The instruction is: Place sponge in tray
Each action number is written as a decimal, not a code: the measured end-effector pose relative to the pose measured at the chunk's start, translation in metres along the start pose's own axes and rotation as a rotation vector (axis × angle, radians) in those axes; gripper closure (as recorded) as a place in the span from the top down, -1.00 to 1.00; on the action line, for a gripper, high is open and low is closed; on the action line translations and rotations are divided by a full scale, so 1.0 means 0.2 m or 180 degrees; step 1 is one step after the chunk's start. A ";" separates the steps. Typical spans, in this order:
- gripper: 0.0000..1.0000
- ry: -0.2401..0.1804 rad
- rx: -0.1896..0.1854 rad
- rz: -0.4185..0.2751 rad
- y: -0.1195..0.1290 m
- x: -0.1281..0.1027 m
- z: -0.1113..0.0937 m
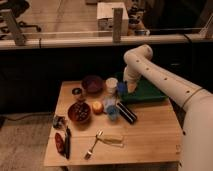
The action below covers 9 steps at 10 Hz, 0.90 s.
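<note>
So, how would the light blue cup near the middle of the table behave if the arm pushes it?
The cup stands upright and looks tall for its base, so a high push would probably tip it. It looks like thin plastic, likely light, so it may slide easily on the smooth wooden table. On its side it could roll. The gripper is at the tray's left edge, away from it.

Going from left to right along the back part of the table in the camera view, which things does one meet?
Small dark can → purple bowl → white cup → blue sponge at the gripper → green tray.
</note>
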 end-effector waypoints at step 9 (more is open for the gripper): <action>-0.64 0.0090 0.0136 0.0696 -0.05 0.34 0.08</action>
